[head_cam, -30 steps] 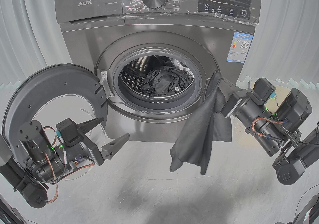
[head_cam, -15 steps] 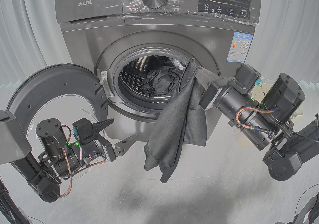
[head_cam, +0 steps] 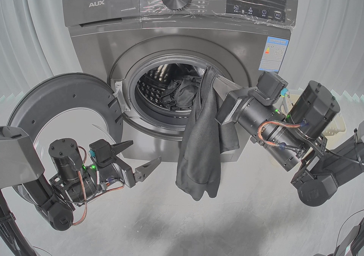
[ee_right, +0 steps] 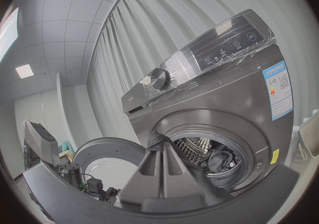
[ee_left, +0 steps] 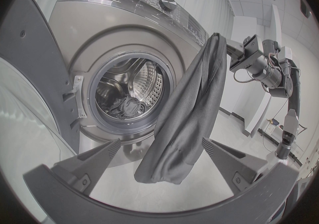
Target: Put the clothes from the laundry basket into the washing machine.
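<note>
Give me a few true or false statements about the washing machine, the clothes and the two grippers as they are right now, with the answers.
1. The door of the washing machine stands open. True.
2. The right gripper is shut on a grey garment. True.
3. The drum is empty. False: dark clothes already lie in it.
4. The left gripper grips a sock. False: its fingers are open and hold nothing.
5. The grey garment is wholly inside the drum. False: it hangs down outside, in front of the opening.
</note>
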Robot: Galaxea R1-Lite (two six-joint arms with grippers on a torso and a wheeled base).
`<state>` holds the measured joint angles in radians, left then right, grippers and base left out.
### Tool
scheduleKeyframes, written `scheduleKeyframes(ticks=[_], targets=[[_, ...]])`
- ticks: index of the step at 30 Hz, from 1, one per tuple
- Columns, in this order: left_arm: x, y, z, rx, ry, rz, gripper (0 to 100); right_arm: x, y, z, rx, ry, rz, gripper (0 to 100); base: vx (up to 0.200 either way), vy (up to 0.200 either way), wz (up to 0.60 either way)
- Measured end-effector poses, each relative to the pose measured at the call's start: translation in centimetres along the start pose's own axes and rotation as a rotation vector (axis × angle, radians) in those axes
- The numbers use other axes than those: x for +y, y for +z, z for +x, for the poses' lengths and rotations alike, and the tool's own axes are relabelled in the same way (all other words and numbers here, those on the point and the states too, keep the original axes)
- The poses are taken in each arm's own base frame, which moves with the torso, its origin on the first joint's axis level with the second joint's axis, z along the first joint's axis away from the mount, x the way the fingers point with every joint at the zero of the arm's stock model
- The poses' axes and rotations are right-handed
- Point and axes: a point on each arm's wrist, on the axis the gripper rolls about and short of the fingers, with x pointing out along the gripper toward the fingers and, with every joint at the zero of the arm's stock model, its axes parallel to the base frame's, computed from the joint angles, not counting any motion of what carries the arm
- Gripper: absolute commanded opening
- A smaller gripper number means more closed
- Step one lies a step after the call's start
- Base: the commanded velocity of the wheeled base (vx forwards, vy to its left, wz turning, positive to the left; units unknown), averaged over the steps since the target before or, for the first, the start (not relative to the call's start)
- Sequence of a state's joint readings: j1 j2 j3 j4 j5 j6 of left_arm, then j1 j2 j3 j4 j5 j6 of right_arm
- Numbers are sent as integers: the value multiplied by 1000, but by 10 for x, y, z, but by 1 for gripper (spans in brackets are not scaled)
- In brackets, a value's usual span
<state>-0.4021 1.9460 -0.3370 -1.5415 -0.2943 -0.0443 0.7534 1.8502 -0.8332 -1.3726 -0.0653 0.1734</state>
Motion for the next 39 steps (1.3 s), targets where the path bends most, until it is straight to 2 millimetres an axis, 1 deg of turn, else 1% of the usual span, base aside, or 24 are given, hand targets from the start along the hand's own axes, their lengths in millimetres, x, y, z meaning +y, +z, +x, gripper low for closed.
scheduleKeyframes(ticks=[5, 12, 16, 21, 30, 35, 39], targets=[[0, -9, 5, 32, -15, -2, 100, 2, -2, 3, -3, 4, 1, 0, 0, 0, 0], [-4, -24, 18, 69, -44, 9, 100, 3, -3, 7, -9, 8, -1, 0, 0, 0, 0], [-6, -29, 30, 69, -58, 13, 100, 3, -3, 8, -10, 9, 0, 0, 0, 0, 0], [-4, -30, 47, 43, -67, 21, 100, 4, -5, 9, -9, 11, 0, 0, 0, 0, 0], [-5, -41, 74, 27, -90, 24, 100, 12, -9, 8, -2, 28, 8, 0, 0, 0, 0], [-3, -43, 87, 6, -88, 25, 100, 17, -9, 8, -2, 39, 13, 0, 0, 0, 0], [-1, -49, 98, -2, -84, 24, 100, 23, -9, 7, -2, 55, 19, 0, 0, 0, 0]])
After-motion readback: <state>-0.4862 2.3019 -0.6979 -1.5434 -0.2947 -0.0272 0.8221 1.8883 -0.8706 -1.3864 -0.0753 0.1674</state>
